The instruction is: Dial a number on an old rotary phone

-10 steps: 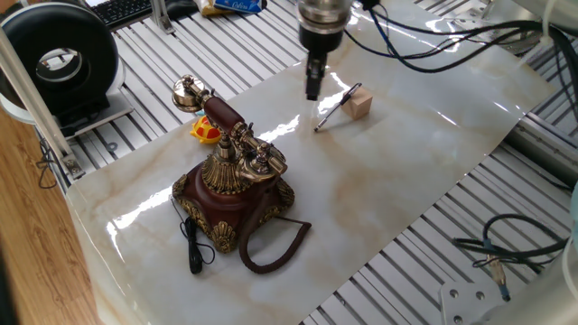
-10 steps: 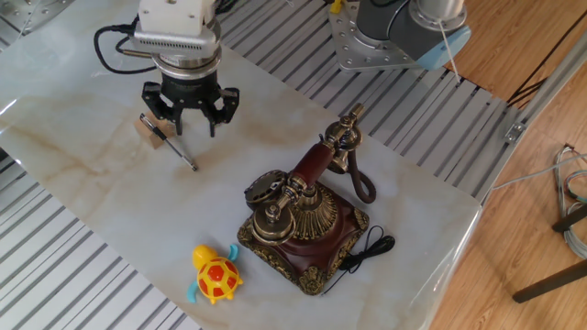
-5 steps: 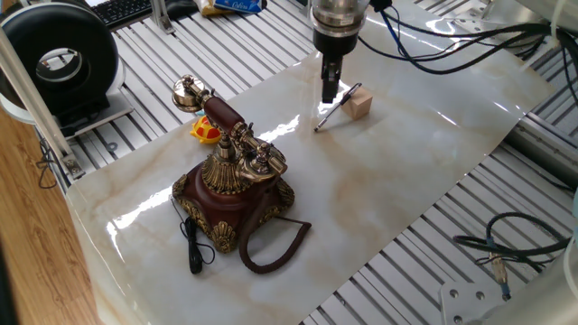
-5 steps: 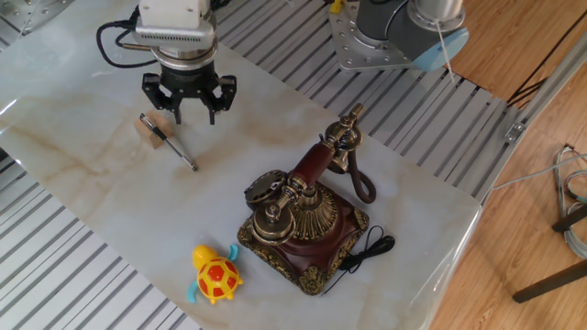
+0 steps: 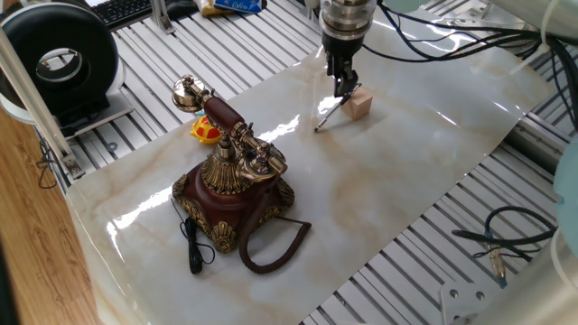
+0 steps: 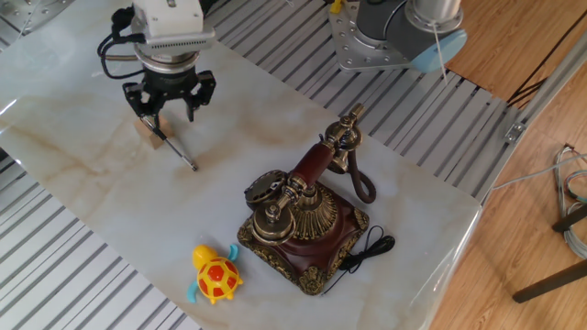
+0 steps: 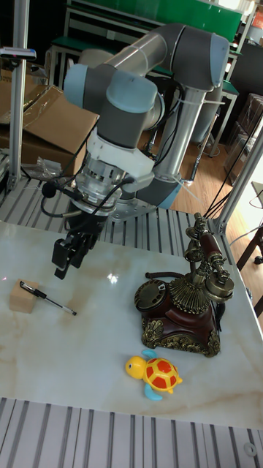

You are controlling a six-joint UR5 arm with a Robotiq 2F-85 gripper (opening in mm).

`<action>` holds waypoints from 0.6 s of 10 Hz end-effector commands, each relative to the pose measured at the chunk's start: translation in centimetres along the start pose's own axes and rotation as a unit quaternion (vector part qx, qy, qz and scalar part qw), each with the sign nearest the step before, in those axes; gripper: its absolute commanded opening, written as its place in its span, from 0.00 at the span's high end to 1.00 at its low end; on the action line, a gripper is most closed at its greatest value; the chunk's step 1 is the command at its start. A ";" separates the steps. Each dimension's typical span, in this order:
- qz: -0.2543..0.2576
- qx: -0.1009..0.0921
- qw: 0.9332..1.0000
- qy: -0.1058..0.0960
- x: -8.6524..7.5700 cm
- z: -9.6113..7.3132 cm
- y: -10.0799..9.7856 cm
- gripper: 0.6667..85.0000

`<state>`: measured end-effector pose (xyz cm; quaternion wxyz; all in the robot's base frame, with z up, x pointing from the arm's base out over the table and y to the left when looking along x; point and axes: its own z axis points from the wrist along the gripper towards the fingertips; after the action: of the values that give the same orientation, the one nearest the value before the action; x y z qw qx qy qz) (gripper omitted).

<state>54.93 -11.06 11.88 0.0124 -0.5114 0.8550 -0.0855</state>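
The old rotary phone [image 5: 233, 181] sits on the near left of the desk [image 5: 406, 181], well apart from the end effector [image 5: 342, 87], which hangs at the far right over a stylus [image 5: 331, 112] propped on a wooden block [image 5: 362, 105]. In the other fixed view the fingers [image 6: 134, 99] are spread and empty well above the stylus's upper end, open marble lying between them and the phone. In the tall fixed view the stylus's long axis points right toward the phone, with a toy turtle [image 7: 155, 374] near the front edge.
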 end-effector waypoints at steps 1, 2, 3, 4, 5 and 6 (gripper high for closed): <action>-0.021 -0.003 1.000 -0.005 0.3 0.6 -0.2 0.36; -0.056 0.013 0.998 -0.004 0.8 0.9 -1.0 0.35; -0.078 0.011 0.997 -0.014 1.1 1.8 -1.1 0.35; -0.098 0.010 0.995 -0.032 1.0 3.2 -1.5 0.33; -0.105 0.012 0.993 -0.043 0.9 4.3 -1.8 0.32; -0.103 0.015 0.993 -0.049 0.5 4.6 -2.1 0.32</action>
<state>56.02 -12.76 9.22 0.0305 -0.5808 0.8094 -0.0815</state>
